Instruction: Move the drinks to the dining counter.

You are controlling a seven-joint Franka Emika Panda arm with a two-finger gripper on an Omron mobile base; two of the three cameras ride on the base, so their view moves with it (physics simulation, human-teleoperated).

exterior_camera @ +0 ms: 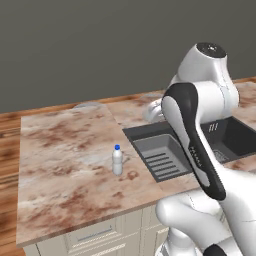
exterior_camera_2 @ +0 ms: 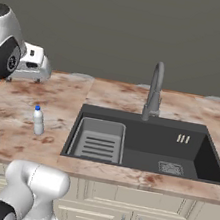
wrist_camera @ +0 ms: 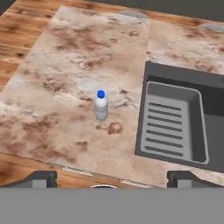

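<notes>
One of the drinks, a small whitish-clear bottle (exterior_camera: pixel 117 160) (exterior_camera_2: pixel 38 120) (wrist_camera: pixel 101 105) with a blue cap, stands upright on the dining counter (exterior_camera: pixel 65 150) (exterior_camera_2: pixel 7 130) (wrist_camera: pixel 65 65), a little left of the sink. My gripper (wrist_camera: pixel 114 178) is open, its two dark fingertips (wrist_camera: pixel 41 178) spread wide with nothing between them. It hangs well above the counter's front edge, apart from the bottle and looking down at it. In the right base view my white hand (exterior_camera_2: pixel 31 64) hovers high at the left, above and in front of the bottle.
A dark sink basin (exterior_camera: pixel 235 137) (exterior_camera_2: pixel 176 148) (wrist_camera: pixel 210 100) holds a grey ridged tray (exterior_camera: pixel 160 157) (exterior_camera_2: pixel 99 140) (wrist_camera: pixel 170 124) in its left half. The grey curved faucet (exterior_camera_2: pixel 154 91) rises behind it. Wooden floor (exterior_camera: pixel 7 150) lies left of the counter, pale drawer fronts (exterior_camera_2: pixel 89 215) below.
</notes>
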